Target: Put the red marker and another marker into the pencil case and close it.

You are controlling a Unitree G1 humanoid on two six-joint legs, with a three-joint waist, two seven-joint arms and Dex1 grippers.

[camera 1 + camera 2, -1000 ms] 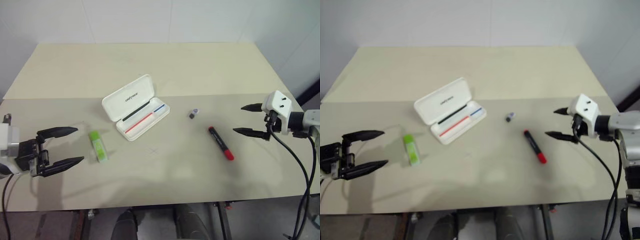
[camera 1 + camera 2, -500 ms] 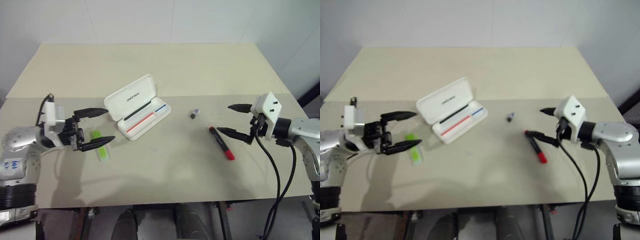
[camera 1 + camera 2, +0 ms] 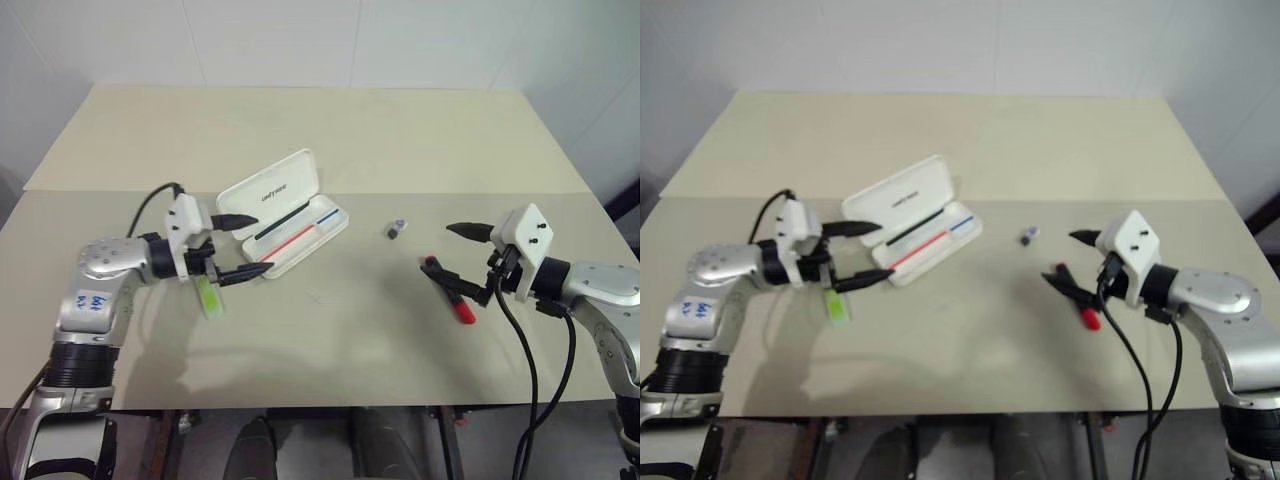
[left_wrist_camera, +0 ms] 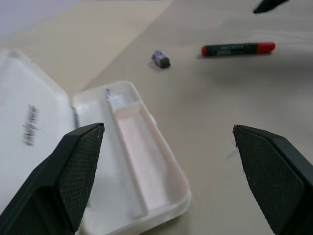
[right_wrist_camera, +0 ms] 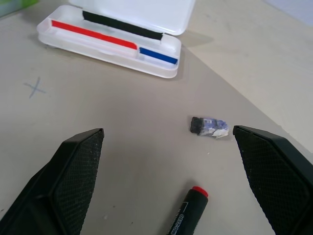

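The white pencil case [image 3: 266, 190] lies open at mid-table, with red, blue and black lines in its tray [image 5: 110, 41]. The lime-green marker [image 3: 208, 297] lies flat just left of the case's near end. My left gripper [image 3: 262, 242] hovers open just past that marker, at the tray's near left corner, with nothing between its fingers. The red marker [image 3: 458, 303], black with a red end, lies to the right. My right gripper [image 3: 445, 252] is open beside it, and its lower finger crosses the marker's black end. I cannot tell whether it touches.
A small grey cap-like bit [image 3: 395, 229] lies between the case and the red marker. A faint pencilled X [image 5: 35, 88] marks the beige table [image 3: 350, 130] in front of the case. White walls stand behind the table's far edge.
My left arm has swung in from the table's left edge, over the green marker, to the case. My right gripper has moved left to the red marker. Both stay open.
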